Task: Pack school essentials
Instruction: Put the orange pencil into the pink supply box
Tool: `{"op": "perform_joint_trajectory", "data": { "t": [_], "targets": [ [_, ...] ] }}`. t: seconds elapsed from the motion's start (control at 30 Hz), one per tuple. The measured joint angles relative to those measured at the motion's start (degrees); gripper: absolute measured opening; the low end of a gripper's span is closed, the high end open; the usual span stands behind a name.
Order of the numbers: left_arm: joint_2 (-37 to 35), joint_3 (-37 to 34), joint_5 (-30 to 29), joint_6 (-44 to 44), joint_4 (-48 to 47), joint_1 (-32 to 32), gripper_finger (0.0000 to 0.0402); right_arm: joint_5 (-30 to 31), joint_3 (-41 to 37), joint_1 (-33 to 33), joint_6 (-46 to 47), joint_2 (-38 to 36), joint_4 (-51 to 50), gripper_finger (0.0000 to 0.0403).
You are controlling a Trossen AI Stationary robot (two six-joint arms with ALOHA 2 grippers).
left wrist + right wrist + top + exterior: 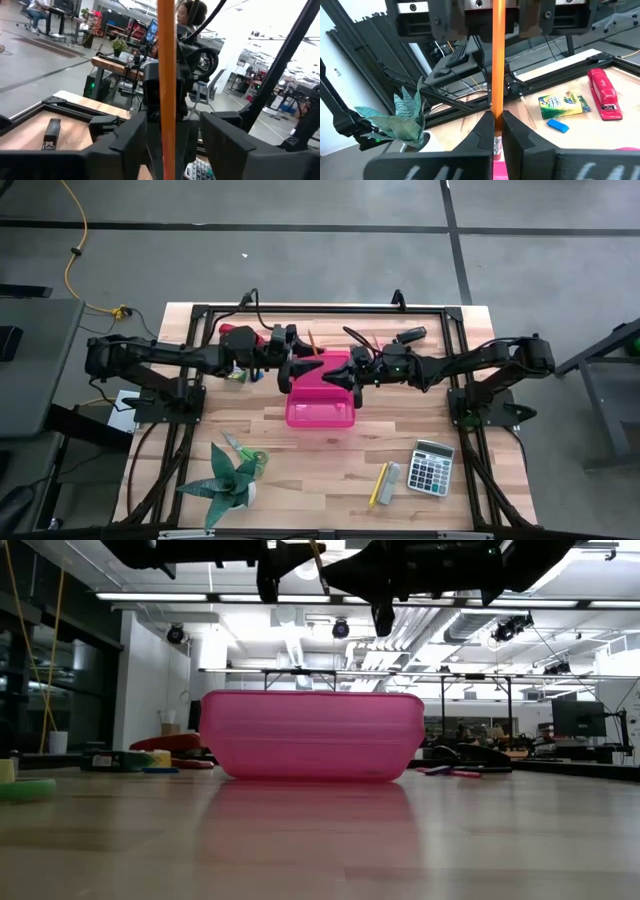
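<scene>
**Pencil handoff mid-air over the pink case**

Left gripper point(283, 352) is raised over the far-left side of the pink case point(321, 402), facing the right arm. The orange pencil point(166, 90) runs straight up between its two fingers point(127, 137); they stand apart with a gap on each side, so it looks open, not clamping. The crayon box point(563, 105), blue piece point(558, 125) and a red stapler point(604, 94) sit on the table behind it, far left.

Right gripper point(497, 131) meets it head-on above the case's far edge, jaws closed on the orange pencil near its end.

Step, as judged: pencil passing between arms, or about to be gripped by the left, ahead of dropping it into the case. Next move likely needs the left to close on the pencil, then the right to open and back clear, leaving the left to place it.

Near right: yellow pencil point(378, 484), grey block point(391, 481) and calculator point(433, 467), still unpacked.
</scene>
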Motion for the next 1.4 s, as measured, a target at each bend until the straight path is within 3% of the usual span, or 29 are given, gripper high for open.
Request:
{"op": "perform_joint_trajectory", "data": {
  "t": [0.37, 0.6, 0.8, 0.97, 1.1, 1.3, 1.4],
  "targets": [
    [-2.29, 0.02, -0.03, 0.99, -2.85, 0.2, 0.0013, -0.26, 0.0, 0.0, -1.36, -0.04, 0.29, 0.0],
    [-2.3, 0.02, -0.05, 0.86, -3.52, 0.2, 0.0013, -0.18, -0.02, 0.0, -1.08, -0.02, -0.03, 0.0011],
    [-7.03, 0.04, 2.55, 1.71, -11.48, 3.5, 0.0007, 2.88, -0.04, -0.52, 1.08, -3.51, -5.6, 0.0067],
    [-13.2, 0.07, 2.95, 4.01, -22.29, 6.27, 0.0007, 12.04, -0.04, -0.54, -5.97, -10.72, -16.16, 0.0129],
    [-15.15, 0.04, 3.05, 3.95, -25.76, 6.91, 0.0006, 20.91, -0.04, -0.55, -9.6, -16.92, -22.92, 0.0153],
    [-11.15, 0.3, 3.11, 0.28, -26.92, 5.11, 0.0006, 28.73, -0.04, -0.56, -12.88, -23.13, -28.71, 0.0158],
    [-7.14, 4.07, 3.22, 1.47, -34.95, 3.55, 0.0006, 30.86, -0.04, -0.55, -13.31, -24.58, -31.56, 0.0158]
  ]
}}
